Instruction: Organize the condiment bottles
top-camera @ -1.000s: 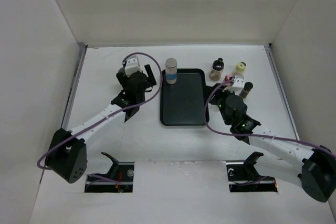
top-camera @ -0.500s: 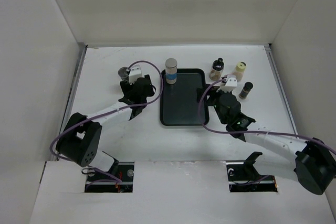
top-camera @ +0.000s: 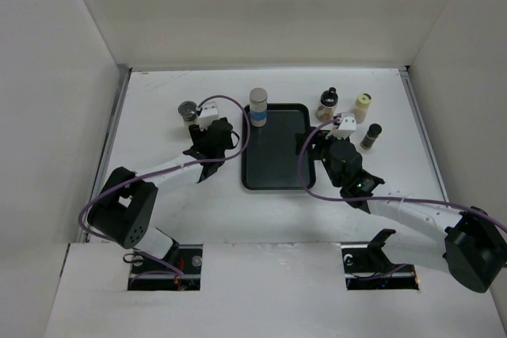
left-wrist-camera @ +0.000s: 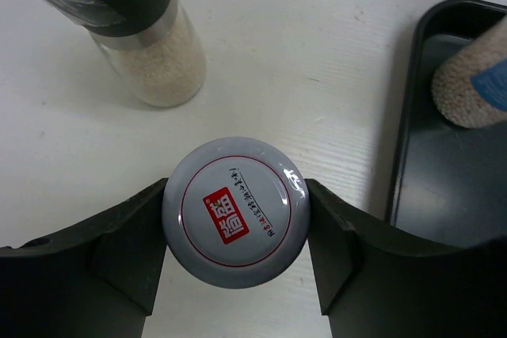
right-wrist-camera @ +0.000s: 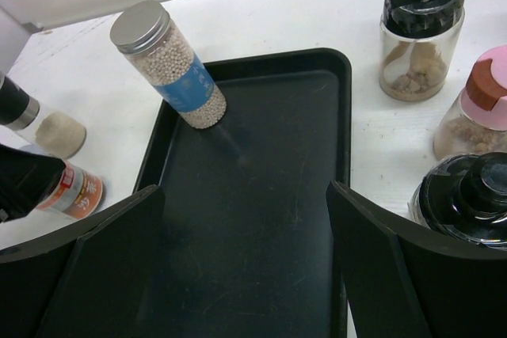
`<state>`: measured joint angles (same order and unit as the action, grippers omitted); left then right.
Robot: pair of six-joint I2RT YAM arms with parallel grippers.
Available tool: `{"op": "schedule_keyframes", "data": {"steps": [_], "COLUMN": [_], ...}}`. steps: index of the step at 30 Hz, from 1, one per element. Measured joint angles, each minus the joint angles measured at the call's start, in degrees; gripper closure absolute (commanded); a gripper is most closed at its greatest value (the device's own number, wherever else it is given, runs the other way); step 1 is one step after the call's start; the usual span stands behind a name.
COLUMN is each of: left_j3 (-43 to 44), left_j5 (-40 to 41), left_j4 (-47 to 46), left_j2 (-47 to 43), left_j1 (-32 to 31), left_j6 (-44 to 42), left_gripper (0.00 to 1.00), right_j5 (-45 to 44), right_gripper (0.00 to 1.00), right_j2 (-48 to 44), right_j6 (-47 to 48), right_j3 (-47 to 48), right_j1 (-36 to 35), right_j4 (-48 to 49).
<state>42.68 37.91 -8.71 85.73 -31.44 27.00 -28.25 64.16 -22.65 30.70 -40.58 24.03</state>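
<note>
The left gripper (left-wrist-camera: 235, 223), clamped on the shaker (left-wrist-camera: 235, 207) just left of the tray (left-wrist-camera: 405, 128), should lift straight up to clear the tray's edge; the right gripper (right-wrist-camera: 242, 195) gapes wide over the tray.

Tray (top-camera: 273, 165): floor open, except blue-labelled bottle (top-camera: 258, 107) at 11 o'clock corner. Black-capped jar (top-camera: 328, 104) stands just outside at 1 o'clock.
</note>
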Motion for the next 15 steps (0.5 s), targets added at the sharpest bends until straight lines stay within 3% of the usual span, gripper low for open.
{"op": "schedule_keyframes", "data": {"steps": [7,15], "left_j3": [2.27,13.77], "left_j5": [0.07,-1.6], "left_j4": [1.44,-1.03], "left_j2": [-4.81,6.36], "left_j1": [-7.5,-11.41], "left_j6": [-0.44,-1.2], "left_gripper": [0.6,0.6], "right_j5": [0.0,0.0], "right_gripper": [0.1,0.1], "right_j2": [-0.02,-0.04], "right_j6": [0.0,0.24], "right_j3": [0.0,0.0], "right_j1": [0.0,0.0], "right_j4": [0.0,0.02]}}
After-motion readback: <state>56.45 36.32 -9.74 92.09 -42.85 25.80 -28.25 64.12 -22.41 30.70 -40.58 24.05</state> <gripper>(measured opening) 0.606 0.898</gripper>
